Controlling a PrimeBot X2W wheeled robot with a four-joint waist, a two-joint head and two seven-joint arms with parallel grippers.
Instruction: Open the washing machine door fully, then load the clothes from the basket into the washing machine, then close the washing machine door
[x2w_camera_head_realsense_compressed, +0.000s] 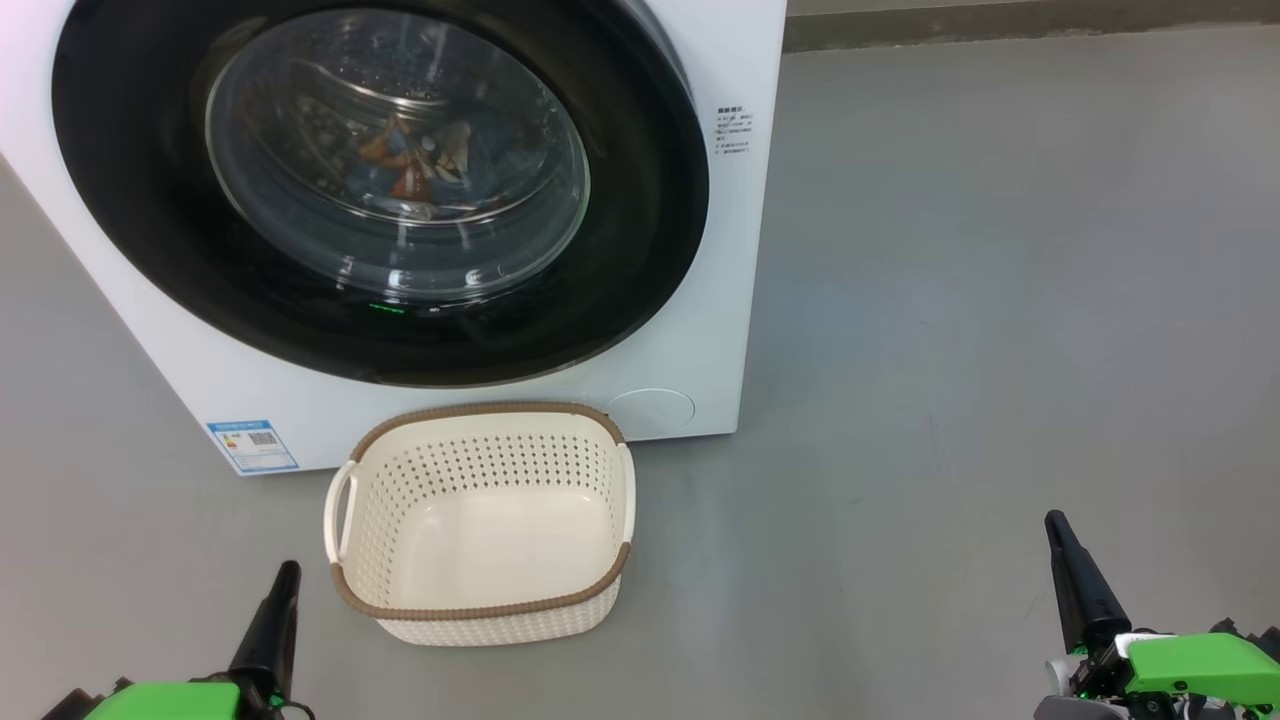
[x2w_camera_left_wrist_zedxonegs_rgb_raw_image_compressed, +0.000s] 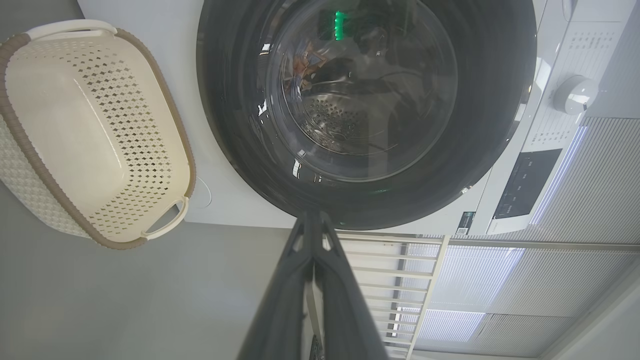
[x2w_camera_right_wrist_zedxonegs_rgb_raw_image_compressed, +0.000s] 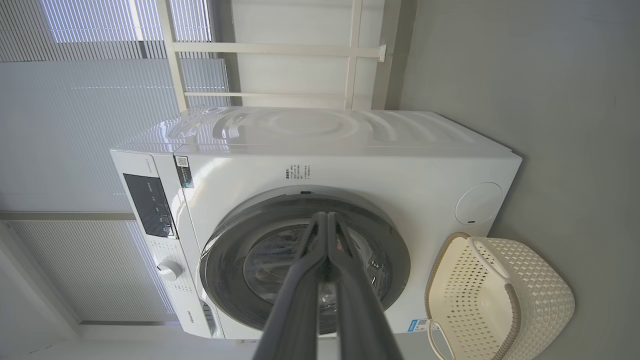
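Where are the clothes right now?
Head view, upper left: the clothes lie inside the washer, behind the glass of the shut door. The basket on the floor in front holds none.

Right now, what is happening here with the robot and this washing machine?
Nothing is being handled. The washing machine door is shut, and printed clothes show inside through it. The basket stands empty on the floor before the washing machine. The left gripper and the right gripper are both shut, low, holding nothing.

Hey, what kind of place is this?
Probably a laundry corner in a plain indoor room: a white front-loading washing machine, an empty cream basket on the grey floor before it, and slatted window blinds behind.
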